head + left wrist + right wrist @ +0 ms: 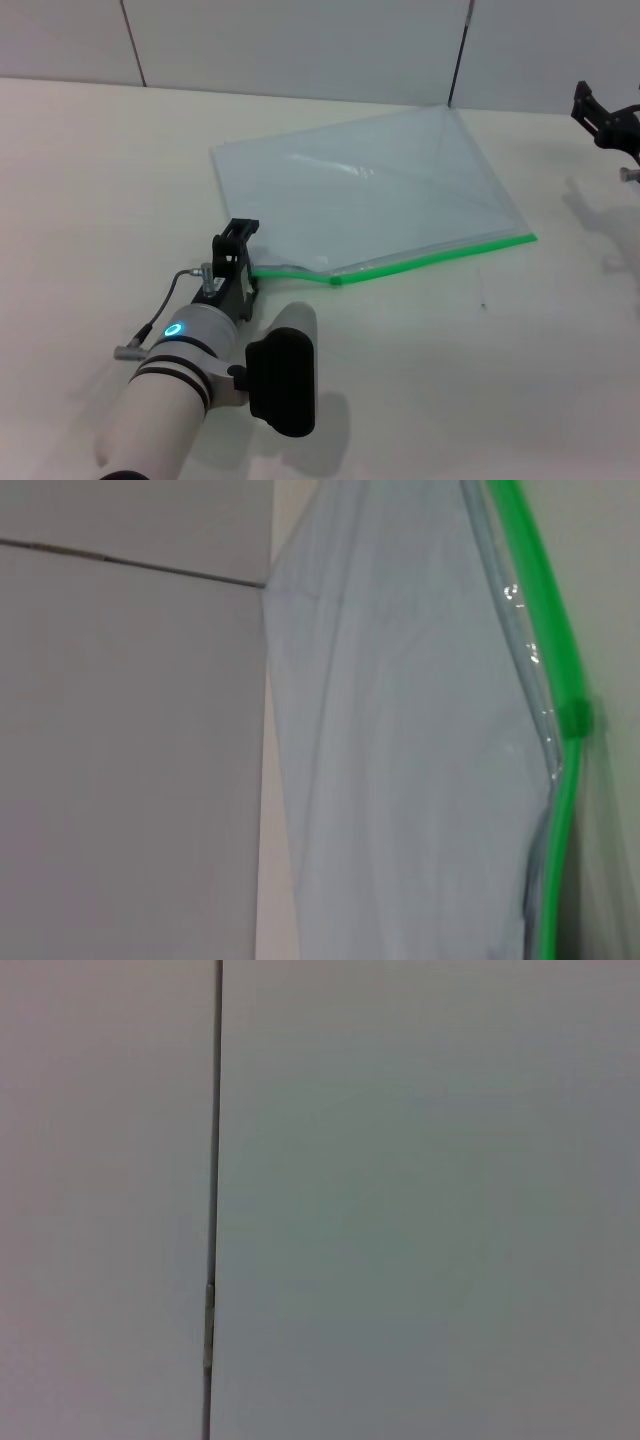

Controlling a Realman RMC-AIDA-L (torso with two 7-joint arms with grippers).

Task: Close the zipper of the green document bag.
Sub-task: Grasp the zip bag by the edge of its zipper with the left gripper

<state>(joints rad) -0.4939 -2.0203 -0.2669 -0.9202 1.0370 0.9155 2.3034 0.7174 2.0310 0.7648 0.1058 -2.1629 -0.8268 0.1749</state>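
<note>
Bare lab-style test bench: plain cream table (pixel 420 390), grey panelled wall (pixel 300 45) behind.

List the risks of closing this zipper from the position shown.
1. The left gripper sits at the near-left corner of the flat translucent pale-blue document bag, while the small green slider tab is partway along the bright green zipper strip; it may grab the strip instead.
2. The right gripper hangs far off, so nothing pins the bag; a pull may drag it across the white table.
</note>
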